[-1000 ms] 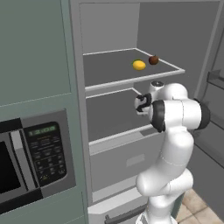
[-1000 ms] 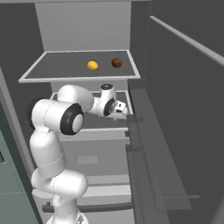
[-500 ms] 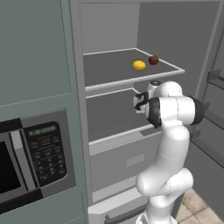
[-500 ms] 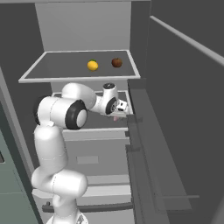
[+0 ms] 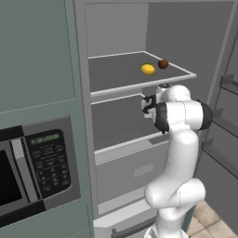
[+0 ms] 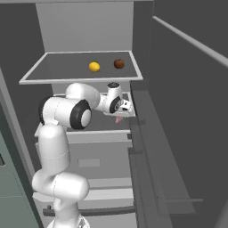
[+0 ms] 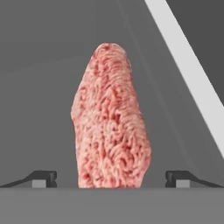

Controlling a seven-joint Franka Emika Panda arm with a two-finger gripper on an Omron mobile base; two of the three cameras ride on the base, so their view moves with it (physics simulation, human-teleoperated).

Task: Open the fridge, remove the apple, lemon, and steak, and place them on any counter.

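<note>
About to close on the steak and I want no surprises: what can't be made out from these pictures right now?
- Steak, hand view: its near end is cut off at the bottom, so whether the fingers touch it is unclear.
- Steak, right base view: the wrist covers all but a pink sliver.
- Gripper, left base view: the arm blocks what lies beyond it.
- Lemon and apple, both base views: too small to show surface detail.

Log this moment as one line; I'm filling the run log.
fridge open | fingers open, straddling steak | lemon, apple on upper shelf
</note>
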